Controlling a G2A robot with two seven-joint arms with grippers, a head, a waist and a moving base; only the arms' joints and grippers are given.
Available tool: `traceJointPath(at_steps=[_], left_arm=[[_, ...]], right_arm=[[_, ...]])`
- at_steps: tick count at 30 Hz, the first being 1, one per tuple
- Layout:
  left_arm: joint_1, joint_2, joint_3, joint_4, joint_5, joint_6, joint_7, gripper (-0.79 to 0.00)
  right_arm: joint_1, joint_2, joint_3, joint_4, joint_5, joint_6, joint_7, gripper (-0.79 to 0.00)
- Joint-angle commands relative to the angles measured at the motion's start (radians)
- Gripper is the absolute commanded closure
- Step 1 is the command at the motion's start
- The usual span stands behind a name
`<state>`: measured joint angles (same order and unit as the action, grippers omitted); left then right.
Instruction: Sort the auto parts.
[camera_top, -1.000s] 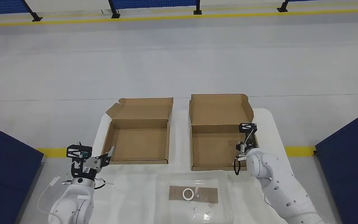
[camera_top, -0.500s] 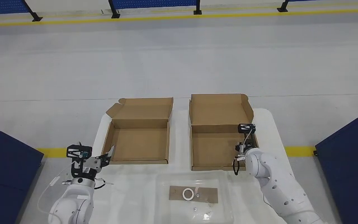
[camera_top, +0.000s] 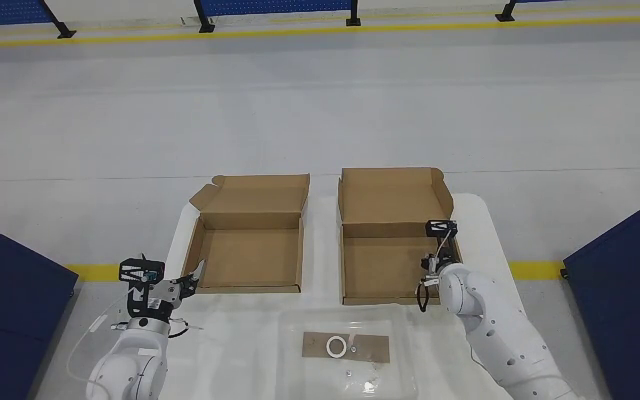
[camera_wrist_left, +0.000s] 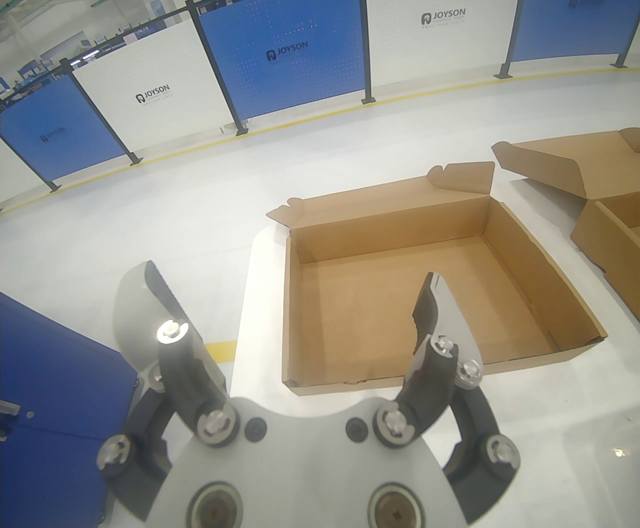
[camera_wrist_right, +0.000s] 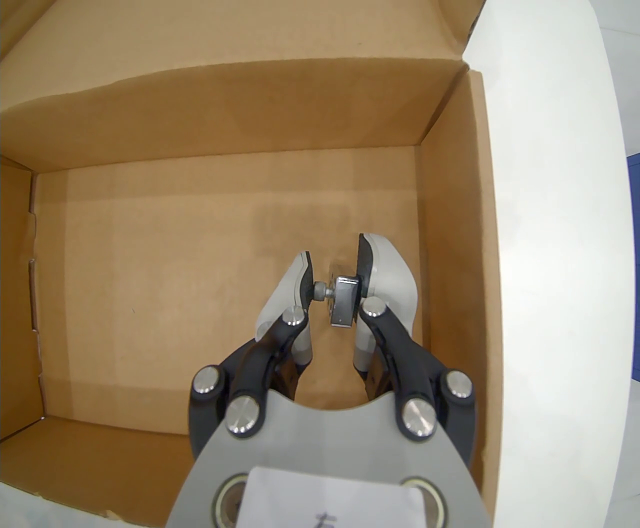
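Cardboard sets the layout you're working with. Two open boxes stand side by side on the tabletop (camera_top: 320, 262), the left-hand box (camera_top: 250, 258) at 11 o'clock and the right-hand box (camera_top: 375, 272) at 1 o'clock. Both have their lids folded back toward 12 o'clock, so the insides are free to drop into.

Your right gripper (camera_wrist_right: 335, 256) hangs inside the right-hand box, close to its 3 o'clock wall. It is pinching a small metal part (camera_wrist_right: 344, 299), which looks like a short stud with a square head, end to end between the pads. The part is above the box floor and not resting on it. Judging by that, you are at the release step for this piece. The hold is small and endwise, so letting go gently from low down should keep the part from bouncing toward the wall.

Your left gripper (camera_wrist_left: 291, 277) is spread wide and holds nothing. It sits just outside the 7 o'clock corner of the left-hand box and faces into it, likely parked there to stay out of the other arm's way.

At 6 o'clock, what looks like a clear tray (camera_top: 290, 325) holds the stock not yet sorted. A white ring (camera_top: 338, 347) lies on a cardboard strip (camera_top: 372, 348), and a few small loose pieces (camera_top: 369, 385) lie nearer the front edge. Both boxes look otherwise empty, so I judge the sorting has barely begun.
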<state>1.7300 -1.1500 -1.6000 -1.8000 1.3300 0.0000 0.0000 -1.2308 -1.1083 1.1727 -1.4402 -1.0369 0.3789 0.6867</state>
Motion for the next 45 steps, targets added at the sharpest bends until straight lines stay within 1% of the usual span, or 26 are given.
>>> traceJointPath(at_steps=[1,10,13,15,19,21,22,23,30,32,41,44,45], left_arm=[[0.0,0.0,0.0,0.0,0.0,0.0,0.0,-0.785],[0.0,0.0,0.0,0.0,0.0,0.0,0.0,-0.785],[0.0,0.0,0.0,0.0,0.0,0.0,0.0,-0.785],[0.0,0.0,0.0,0.0,0.0,0.0,0.0,-0.785],[0.0,0.0,0.0,0.0,0.0,0.0,0.0,-0.785],[0.0,0.0,0.0,0.0,0.0,0.0,0.0,-0.785],[0.0,0.0,0.0,0.0,0.0,0.0,0.0,-0.785],[0.0,0.0,0.0,0.0,0.0,0.0,0.0,-0.785],[0.0,0.0,0.0,0.0,0.0,0.0,0.0,-0.785],[0.0,0.0,0.0,0.0,0.0,0.0,0.0,-0.785],[0.0,0.0,0.0,0.0,0.0,0.0,0.0,-0.785],[0.0,0.0,0.0,0.0,0.0,0.0,0.0,-0.785],[0.0,0.0,0.0,0.0,0.0,0.0,0.0,-0.785]], right_arm=[[-0.001,-0.001,0.003,-0.001,-0.002,-0.001,0.002,-0.163],[-0.007,-0.007,0.014,-0.006,-0.012,-0.013,0.013,-0.185],[-0.01,-0.008,0.019,-0.013,-0.014,-0.015,0.014,-0.231],[-0.013,-0.009,0.022,-0.02,-0.018,-0.015,0.016,-0.246],[-0.023,-0.011,0.029,-0.04,-0.03,-0.012,0.023,-0.317],[-0.029,-0.01,0.036,-0.054,-0.038,-0.01,0.024,-0.385],[-0.034,-0.01,0.041,-0.064,-0.041,-0.008,0.025,-0.616],[-0.039,-0.01,0.046,-0.076,-0.045,-0.006,0.026,-0.785],[-0.112,-0.001,0.111,-0.23,-0.051,-0.023,0.046,-0.785],[-0.136,0.002,0.132,-0.275,-0.054,-0.027,0.036,-0.785],[-0.137,0.002,0.131,-0.278,-0.055,-0.034,0.03,-0.785],[-0.168,0.006,0.144,-0.345,-0.053,-0.133,-0.01,-0.785],[-0.179,0.01,0.157,-0.368,-0.052,-0.184,-0.019,-0.785]])
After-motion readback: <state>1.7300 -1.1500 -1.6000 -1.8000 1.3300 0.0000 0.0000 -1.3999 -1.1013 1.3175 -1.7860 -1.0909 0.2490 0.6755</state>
